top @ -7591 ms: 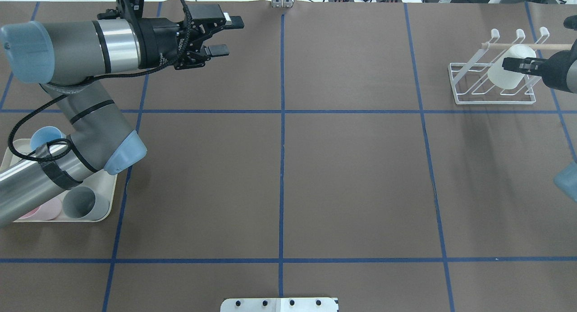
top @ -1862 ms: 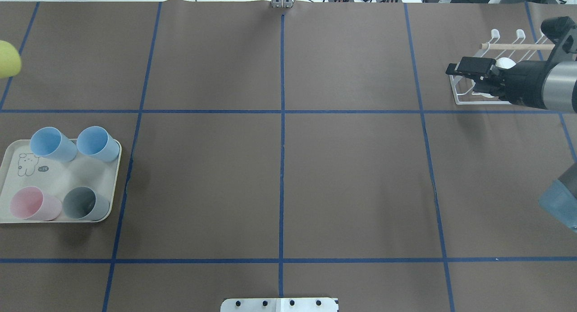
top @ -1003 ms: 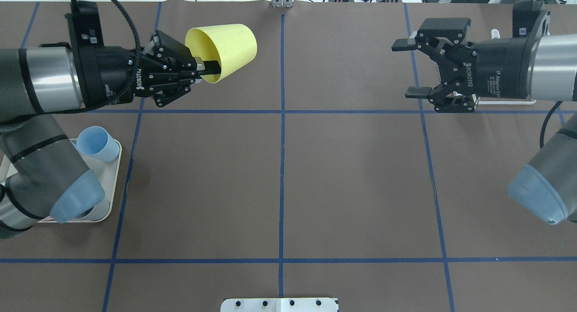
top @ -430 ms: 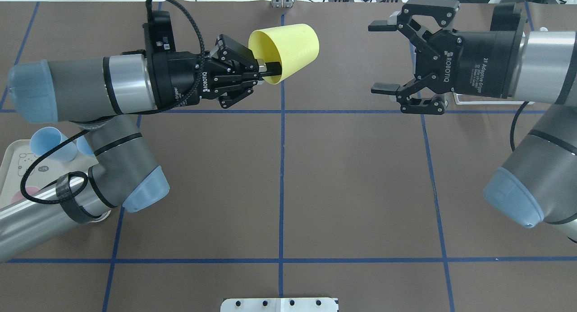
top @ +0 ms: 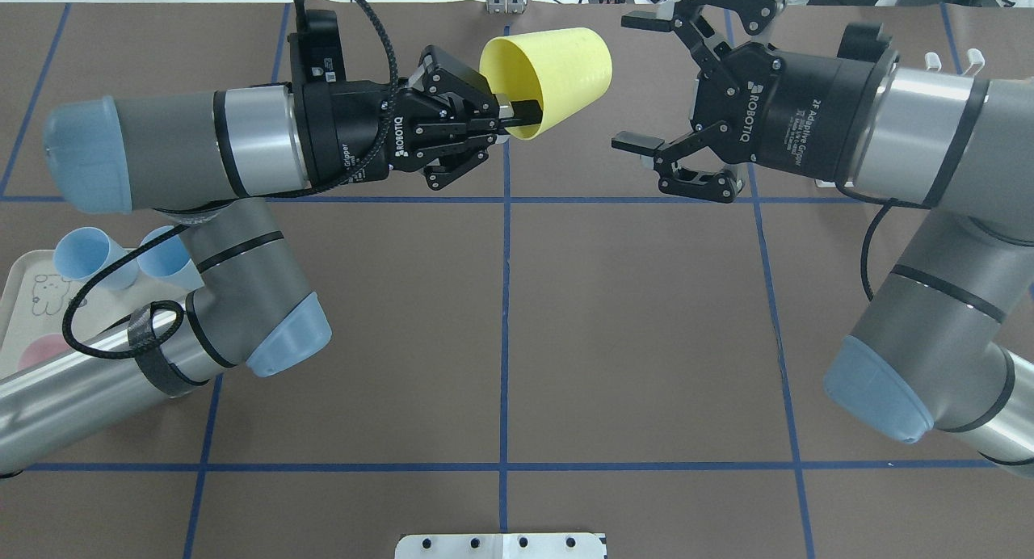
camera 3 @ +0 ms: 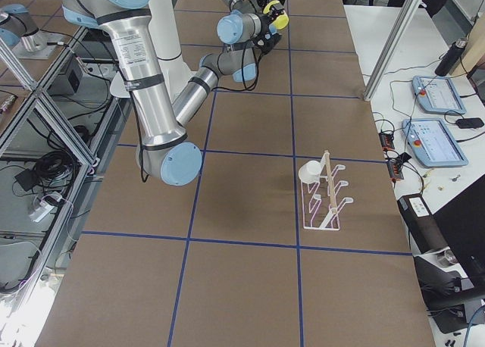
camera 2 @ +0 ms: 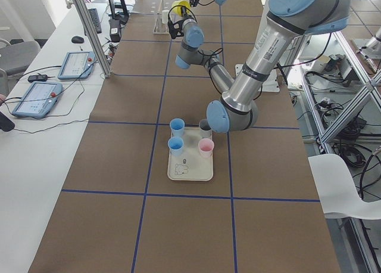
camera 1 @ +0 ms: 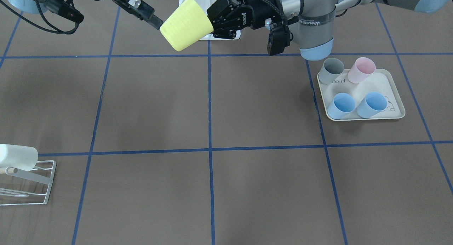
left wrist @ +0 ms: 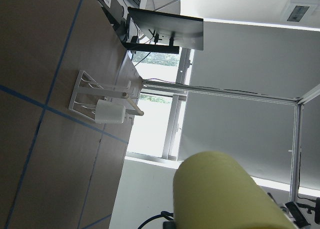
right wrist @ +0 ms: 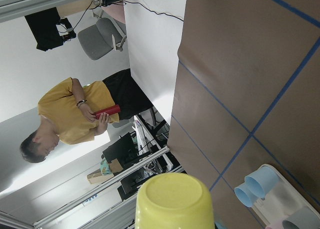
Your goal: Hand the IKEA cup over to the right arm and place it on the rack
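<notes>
My left gripper point(top: 521, 111) is shut on the rim of the yellow IKEA cup point(top: 549, 78), held sideways in the air over the table's far middle, base pointing right. Facing the base, a small gap away, my right gripper point(top: 630, 82) stands open with nothing between its fingers. The right wrist view shows the cup base point(right wrist: 172, 201) straight ahead. The front view shows the yellow cup point(camera 1: 185, 23) between both grippers. The white wire rack point(camera 1: 26, 183) stands at the far right of the table, with a white cup point(camera 1: 17, 156) lying on it. My right arm hides most of the rack in the overhead view.
A cream tray point(camera 1: 389, 82) at the table's left holds two blue cups point(camera 1: 341, 105), a pink cup point(camera 1: 361, 69) and a grey cup point(camera 1: 331, 70). A metal plate point(top: 501, 545) sits at the near edge. A person in a yellow shirt point(right wrist: 75, 109) stands beyond the table.
The left arm took hold of the yellow cup and carried it rightward to the middle. The right gripper left the white cup on the rack, opened wide and moved left toward the yellow cup.
</notes>
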Robot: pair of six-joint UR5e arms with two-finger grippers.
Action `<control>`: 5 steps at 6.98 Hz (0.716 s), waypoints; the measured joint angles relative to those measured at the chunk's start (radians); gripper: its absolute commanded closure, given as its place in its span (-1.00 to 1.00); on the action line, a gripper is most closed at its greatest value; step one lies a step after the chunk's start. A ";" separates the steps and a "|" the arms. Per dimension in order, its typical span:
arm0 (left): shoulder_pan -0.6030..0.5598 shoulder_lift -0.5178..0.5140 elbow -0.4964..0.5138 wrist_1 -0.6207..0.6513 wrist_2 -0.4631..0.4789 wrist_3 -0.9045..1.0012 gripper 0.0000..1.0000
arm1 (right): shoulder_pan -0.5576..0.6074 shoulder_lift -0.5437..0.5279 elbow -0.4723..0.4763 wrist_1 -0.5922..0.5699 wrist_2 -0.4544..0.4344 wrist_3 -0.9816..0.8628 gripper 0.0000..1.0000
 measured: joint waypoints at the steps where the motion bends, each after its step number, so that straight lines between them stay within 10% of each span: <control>1: 0.001 -0.006 -0.002 0.000 0.000 -0.014 1.00 | -0.014 0.002 0.000 0.000 -0.023 0.004 -1.00; 5: 0.016 -0.017 -0.006 0.002 0.000 -0.043 1.00 | -0.024 0.003 0.000 0.000 -0.041 0.008 -1.00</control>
